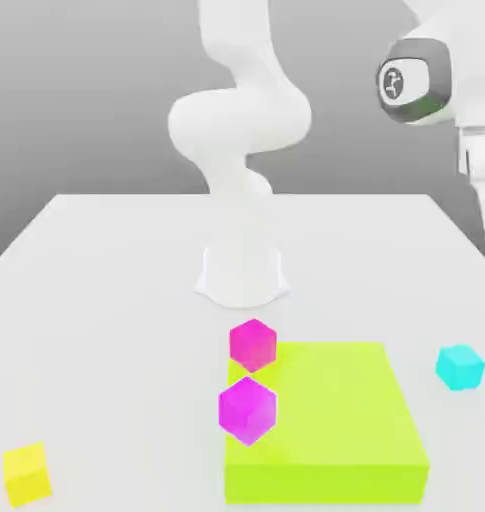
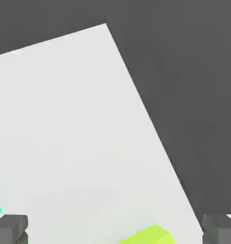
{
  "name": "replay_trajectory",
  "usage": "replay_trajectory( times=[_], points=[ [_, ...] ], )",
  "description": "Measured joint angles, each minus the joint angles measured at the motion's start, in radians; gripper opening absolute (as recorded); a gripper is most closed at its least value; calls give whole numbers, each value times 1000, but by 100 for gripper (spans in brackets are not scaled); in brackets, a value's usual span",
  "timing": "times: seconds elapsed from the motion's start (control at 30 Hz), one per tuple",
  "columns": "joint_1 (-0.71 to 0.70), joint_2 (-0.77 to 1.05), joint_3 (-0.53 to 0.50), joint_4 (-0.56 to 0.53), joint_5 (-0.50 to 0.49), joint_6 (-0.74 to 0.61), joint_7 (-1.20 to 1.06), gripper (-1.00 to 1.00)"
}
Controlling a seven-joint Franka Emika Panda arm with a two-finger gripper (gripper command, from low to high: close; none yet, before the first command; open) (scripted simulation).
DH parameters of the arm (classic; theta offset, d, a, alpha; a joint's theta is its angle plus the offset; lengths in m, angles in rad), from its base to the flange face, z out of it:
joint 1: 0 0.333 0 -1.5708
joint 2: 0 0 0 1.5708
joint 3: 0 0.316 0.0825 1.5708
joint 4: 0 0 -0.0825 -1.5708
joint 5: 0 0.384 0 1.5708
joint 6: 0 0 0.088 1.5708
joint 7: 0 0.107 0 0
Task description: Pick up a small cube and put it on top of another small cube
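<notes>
Overhead, wide-open claw [image 2: 115, 228]; matte cyan cube [image 1: 460, 366], yellow cube [image 1: 27, 473], smooth white table [image 1: 116, 300].

Five blocks sit on one white desk [image 1: 106, 260]: one cyan cube [image 1: 460, 366], one yellow cube [image 1: 27, 474], two magenta cubes [image 1: 253, 343] [image 1: 248, 409], and one large lime-green slab [image 1: 331, 420].

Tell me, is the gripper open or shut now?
Open. In the hand view the two fingertips stand far apart, with nothing between them; the gripper holds no cube.
</notes>
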Motion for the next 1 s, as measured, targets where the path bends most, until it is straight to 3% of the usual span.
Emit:
replay_trajectory(
  times=[0.2,0.37,0.4,0.63,0.83,1.0],
  points=[
    [115,217,37,-68,-142,114,-86,0],
    [190,398,-46,-41,-247,250,-27,0],
    [203,426,-62,-36,-257,272,-19,-100],
    [205,429,-64,-35,-261,273,-16,-100],
    [156,246,8,-72,-159,132,-102,-100],
    [135,286,-70,-11,-291,158,-157,-100]
  ],
)
